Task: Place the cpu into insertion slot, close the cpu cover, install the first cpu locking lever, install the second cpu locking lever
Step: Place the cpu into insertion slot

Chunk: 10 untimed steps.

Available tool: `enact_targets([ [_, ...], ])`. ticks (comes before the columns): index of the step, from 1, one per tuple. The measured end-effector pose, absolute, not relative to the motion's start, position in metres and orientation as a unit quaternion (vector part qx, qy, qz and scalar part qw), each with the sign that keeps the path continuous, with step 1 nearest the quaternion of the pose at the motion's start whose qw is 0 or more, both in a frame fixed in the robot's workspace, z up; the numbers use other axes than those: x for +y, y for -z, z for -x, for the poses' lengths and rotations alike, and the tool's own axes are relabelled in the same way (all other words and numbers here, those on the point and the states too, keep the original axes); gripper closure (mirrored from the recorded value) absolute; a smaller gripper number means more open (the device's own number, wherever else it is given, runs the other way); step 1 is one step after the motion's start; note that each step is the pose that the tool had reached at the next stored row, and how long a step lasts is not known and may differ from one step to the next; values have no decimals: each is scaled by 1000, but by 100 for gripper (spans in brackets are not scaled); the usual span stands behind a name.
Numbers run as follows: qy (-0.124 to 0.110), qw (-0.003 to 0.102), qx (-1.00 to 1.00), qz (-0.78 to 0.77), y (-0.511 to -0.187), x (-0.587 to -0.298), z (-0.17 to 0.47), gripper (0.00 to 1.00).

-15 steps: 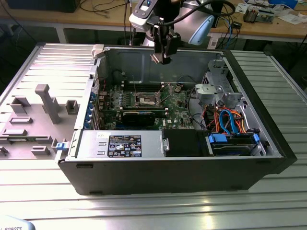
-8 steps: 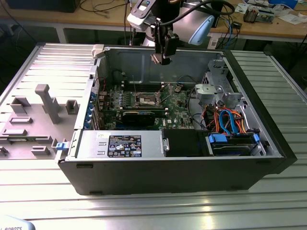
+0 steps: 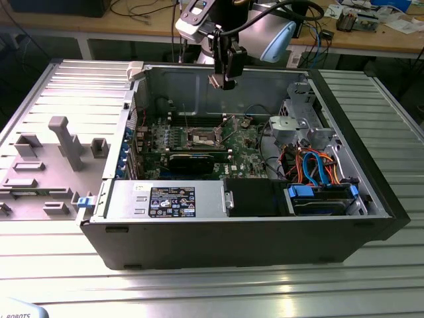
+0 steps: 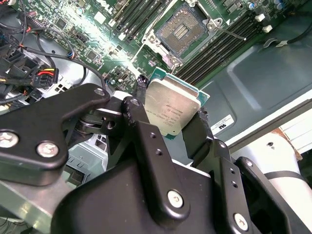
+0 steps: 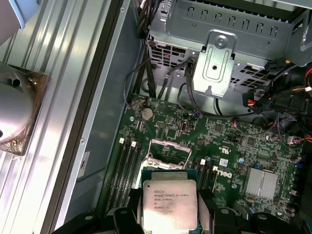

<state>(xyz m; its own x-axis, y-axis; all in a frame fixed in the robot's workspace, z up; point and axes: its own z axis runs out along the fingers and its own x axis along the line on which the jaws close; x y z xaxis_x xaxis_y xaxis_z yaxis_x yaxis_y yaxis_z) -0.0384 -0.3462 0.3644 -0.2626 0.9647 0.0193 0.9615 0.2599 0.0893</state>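
On the ribbed metal table (image 3: 371,99), your open computer case (image 3: 265,238) showed the insertion slot (image 3: 202,138) empty near the middle of the motherboard (image 3: 246,143). Your gripper (image 3: 224,81) hung above the case's far wall, clamped on the cpu (image 4: 171,108). The slot lay below it, slightly toward the exterior view's left.

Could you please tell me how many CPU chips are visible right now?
1: the cpu is held by the gripper above the motherboard; the insertion slot lies empty.

cpu (image 5: 168,202) is hanging in gripper (image 3: 224,81) above case (image 3: 232,238); insertion slot (image 4: 181,30) is lying in motherboard (image 3: 246,149) inside case, below cpu, apart.
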Motion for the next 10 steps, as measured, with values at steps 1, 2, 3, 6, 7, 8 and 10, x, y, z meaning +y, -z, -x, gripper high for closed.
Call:
enact_targets([
  [1, -41, 19, 793, -607, -364, -346, 38, 46],
  [2, -41, 19, 793, -607, -364, -346, 38, 46],
  [3, -41, 19, 793, -607, -364, -346, 38, 46],
  [6, -41, 19, 793, -607, -364, -346, 38, 46],
  [7, -41, 20, 793, -608, -364, -346, 38, 46],
  [8, -41, 20, 792, -609, -364, -346, 38, 46],
  [10, -41, 20, 790, -612, -364, -346, 38, 46],
])
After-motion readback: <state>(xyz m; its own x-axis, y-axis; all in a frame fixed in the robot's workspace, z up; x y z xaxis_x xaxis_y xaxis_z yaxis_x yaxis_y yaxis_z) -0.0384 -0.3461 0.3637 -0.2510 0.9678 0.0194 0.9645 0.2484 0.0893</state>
